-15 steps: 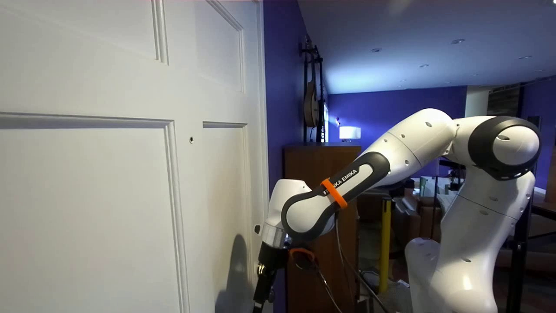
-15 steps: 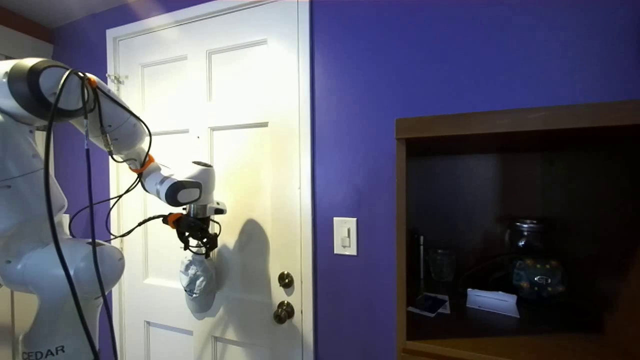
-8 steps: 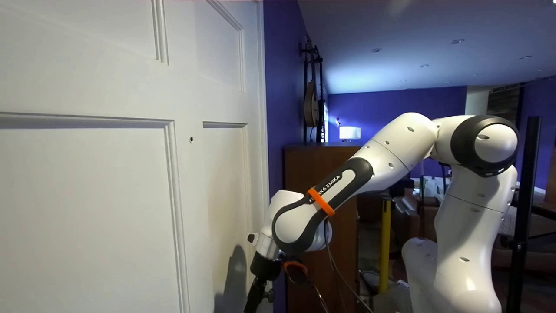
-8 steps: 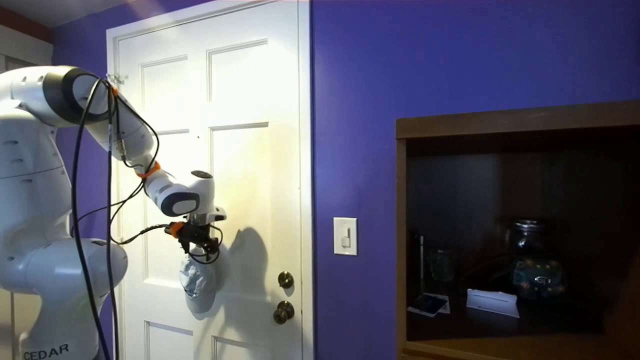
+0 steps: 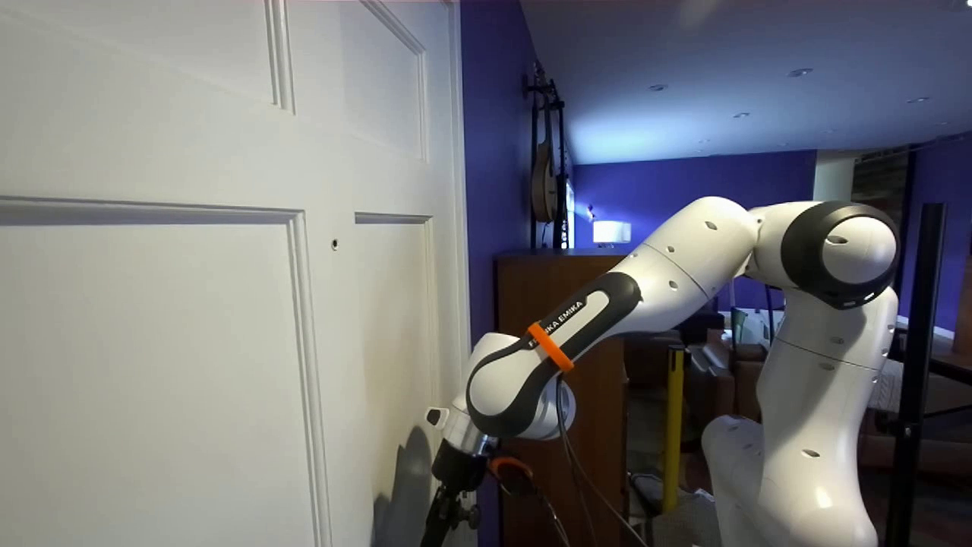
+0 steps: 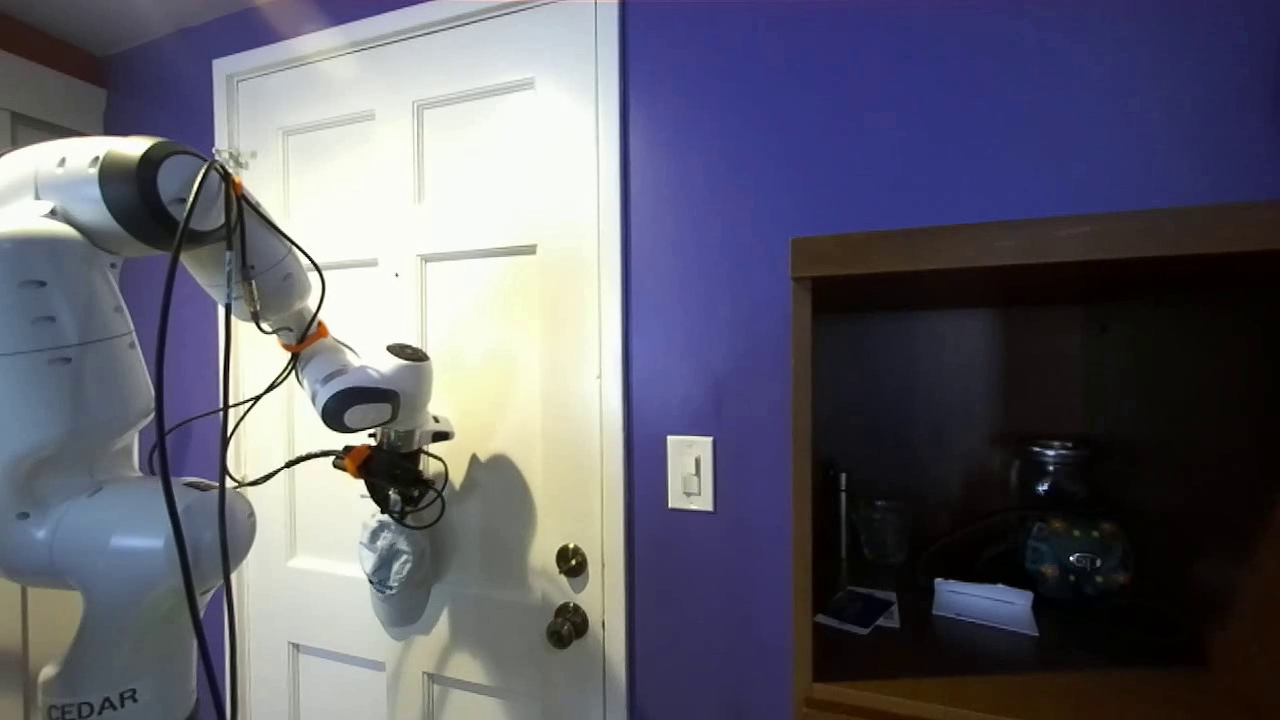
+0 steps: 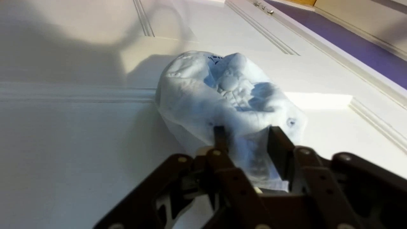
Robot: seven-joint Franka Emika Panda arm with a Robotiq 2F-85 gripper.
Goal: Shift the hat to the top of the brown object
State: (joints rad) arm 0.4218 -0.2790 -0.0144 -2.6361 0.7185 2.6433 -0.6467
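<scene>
White panelled door (image 6: 480,330), brown cabinet (image 6: 1040,240) right of the door in an exterior view, robot arm (image 6: 75,290) in front of the door, black tool (image 7: 247,132) by the door, jaws partway apart, firm hold unclear, pale grey hat (image 6: 393,558) at the door, its cloth between the jaws

The hat (image 7: 222,105) is matt cloth, all crumpled and wrinkly. The cabinet (image 5: 543,287) looks like smooth brown wood with a low sheen, and the door (image 6: 480,335) is smooth white paint, kinda satin. The robot arm (image 5: 687,247) is glossy white, plastic-looking; the gripper (image 7: 246,136) is dull black. Doorknob (image 6: 567,625): polished brassy metal. Light switch (image 6: 690,472): smooth white plastic.
</scene>
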